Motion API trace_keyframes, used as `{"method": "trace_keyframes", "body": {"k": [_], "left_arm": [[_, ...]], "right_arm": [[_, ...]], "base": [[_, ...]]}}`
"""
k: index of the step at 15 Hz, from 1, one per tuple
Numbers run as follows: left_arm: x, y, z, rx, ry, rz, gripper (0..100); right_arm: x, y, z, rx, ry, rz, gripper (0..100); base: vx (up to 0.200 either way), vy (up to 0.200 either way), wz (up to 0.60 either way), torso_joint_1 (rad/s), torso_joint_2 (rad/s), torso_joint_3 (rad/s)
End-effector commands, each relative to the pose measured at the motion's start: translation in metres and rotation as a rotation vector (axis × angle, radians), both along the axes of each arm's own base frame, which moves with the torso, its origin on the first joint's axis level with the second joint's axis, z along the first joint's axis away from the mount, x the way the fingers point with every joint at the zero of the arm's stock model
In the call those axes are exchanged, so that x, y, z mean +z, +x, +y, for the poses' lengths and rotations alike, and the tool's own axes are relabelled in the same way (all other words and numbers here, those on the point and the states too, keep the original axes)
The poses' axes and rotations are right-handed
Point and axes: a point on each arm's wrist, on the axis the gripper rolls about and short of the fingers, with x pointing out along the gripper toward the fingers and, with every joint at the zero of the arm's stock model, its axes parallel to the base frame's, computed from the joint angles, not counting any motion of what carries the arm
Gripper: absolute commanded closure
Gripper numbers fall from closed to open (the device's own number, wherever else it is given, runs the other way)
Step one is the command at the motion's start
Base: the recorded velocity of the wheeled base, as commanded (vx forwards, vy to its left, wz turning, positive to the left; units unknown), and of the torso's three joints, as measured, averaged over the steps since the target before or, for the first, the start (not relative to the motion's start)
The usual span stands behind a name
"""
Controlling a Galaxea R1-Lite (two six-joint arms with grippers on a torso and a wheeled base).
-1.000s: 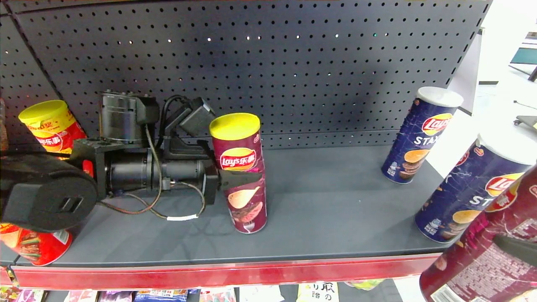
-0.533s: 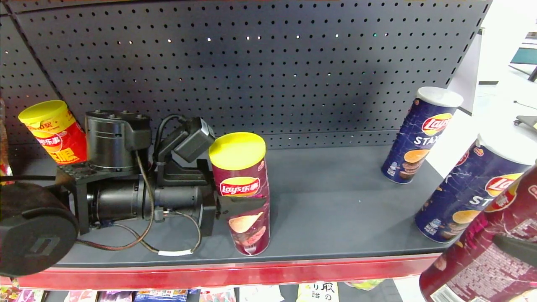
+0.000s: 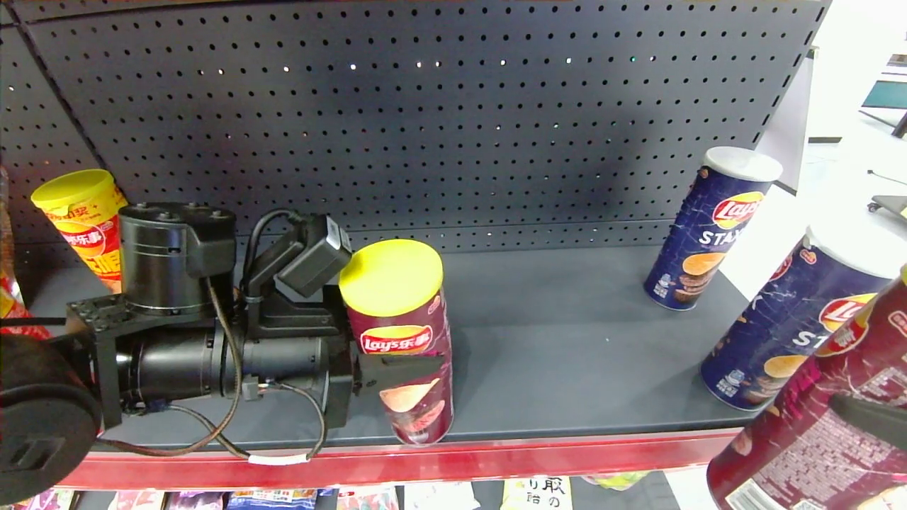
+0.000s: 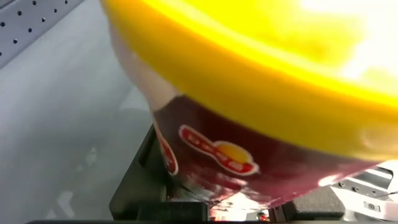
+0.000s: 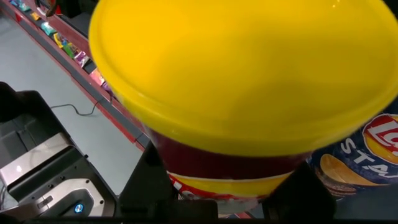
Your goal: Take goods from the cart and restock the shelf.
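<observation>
A maroon chips can (image 3: 407, 333) with a yellow lid stands upright at the front edge of the grey shelf (image 3: 567, 354), left of centre. My left gripper (image 3: 418, 368) is shut on its lower body from the left side. The left wrist view looks down on that can (image 4: 249, 143) past its lid. At the lower right, in front of the shelf, my right gripper (image 3: 850, 425) is shut on a second maroon can (image 3: 801, 446), tilted. Its yellow lid (image 5: 242, 81) looms large in the right wrist view.
Two blue cans (image 3: 712, 227) (image 3: 793, 319) stand at the shelf's right end. A yellow-lidded red can (image 3: 81, 219) stands at the back left. A perforated back panel (image 3: 425, 106) closes the shelf behind, and a red lip (image 3: 531, 457) runs along its front. Open shelf lies between centre and right.
My left arm has drawn the maroon can from mid-shelf toward the front edge and slightly left. The right arm and its can have stayed put.
</observation>
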Motion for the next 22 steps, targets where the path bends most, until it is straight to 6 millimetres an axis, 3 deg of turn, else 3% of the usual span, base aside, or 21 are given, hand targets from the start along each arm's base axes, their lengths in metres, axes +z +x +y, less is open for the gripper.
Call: {"method": "trace_keyframes", "body": {"k": [1, 2, 5, 12, 15, 22], "left_arm": [[-0.001, -0.001, 0.000, 0.000, 0.004, 0.004, 100], [0.000, -0.001, 0.000, 0.009, 0.005, 0.001, 0], [0.002, -0.003, 0.003, 0.028, 0.005, -0.010, 0], [0.000, -0.039, 0.037, 0.096, 0.002, -0.010, 0], [0.002, -0.070, 0.058, 0.137, -0.042, 0.005, 0], [-0.006, -0.099, 0.073, 0.206, -0.051, -0.004, 0]], "right_arm": [[0.000, 0.000, 0.000, 0.001, -0.001, 0.001, 100], [0.000, 0.000, 0.000, 0.001, -0.001, 0.001, 100], [0.001, 0.002, 0.001, 0.005, -0.003, 0.004, 100], [0.023, 0.040, 0.026, 0.049, -0.018, 0.022, 100], [0.033, 0.065, 0.050, 0.094, -0.010, -0.003, 100], [0.046, 0.089, 0.084, 0.172, -0.037, -0.027, 100]], "base": [[0.000, 0.000, 0.00, 0.000, 0.00, 0.000], [0.000, 0.000, 0.00, 0.000, 0.00, 0.000], [0.000, 0.000, 0.00, 0.000, 0.00, 0.000], [0.000, 0.000, 0.00, 0.000, 0.00, 0.000], [0.000, 0.000, 0.00, 0.000, 0.00, 0.000], [0.000, 0.000, 0.00, 0.000, 0.00, 0.000]]}}
